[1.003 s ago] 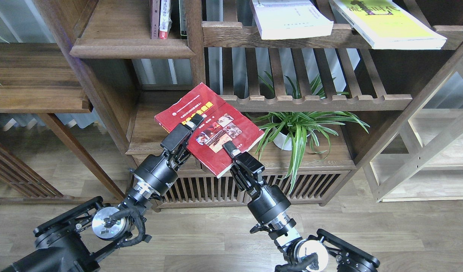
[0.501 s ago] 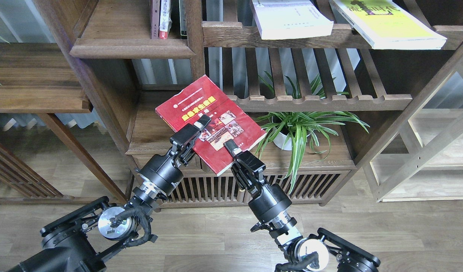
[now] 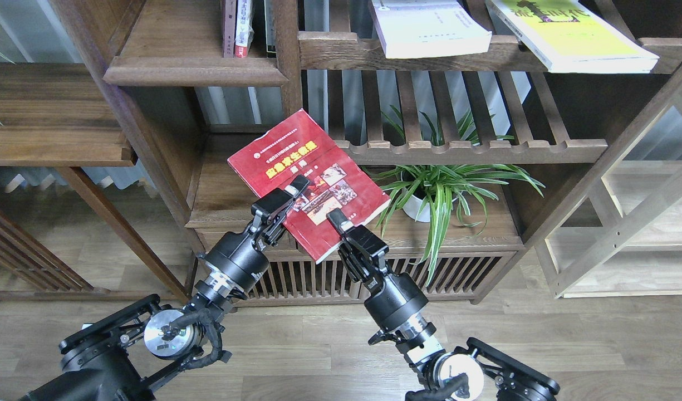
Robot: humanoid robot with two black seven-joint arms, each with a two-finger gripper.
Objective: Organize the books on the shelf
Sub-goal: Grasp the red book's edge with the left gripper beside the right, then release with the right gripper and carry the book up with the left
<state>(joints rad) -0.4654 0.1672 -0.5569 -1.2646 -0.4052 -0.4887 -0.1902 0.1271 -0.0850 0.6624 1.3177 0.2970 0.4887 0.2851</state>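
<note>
Bookcase (image 3: 196,69), spider plant (image 3: 438,189) beside red book (image 3: 296,167).

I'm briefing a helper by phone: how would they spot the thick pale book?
Find the walnut bookcase's upper slatted rack. Two books lie flat there, overhanging its front rail. The thick pale book is the left one, plain white, unlike the larger yellow-green book.

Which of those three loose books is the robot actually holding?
The red book with the yellow title. Both grippers, left and right, grip its near edge. The pale white book and yellow-green book lie untouched on the top rack.
</note>
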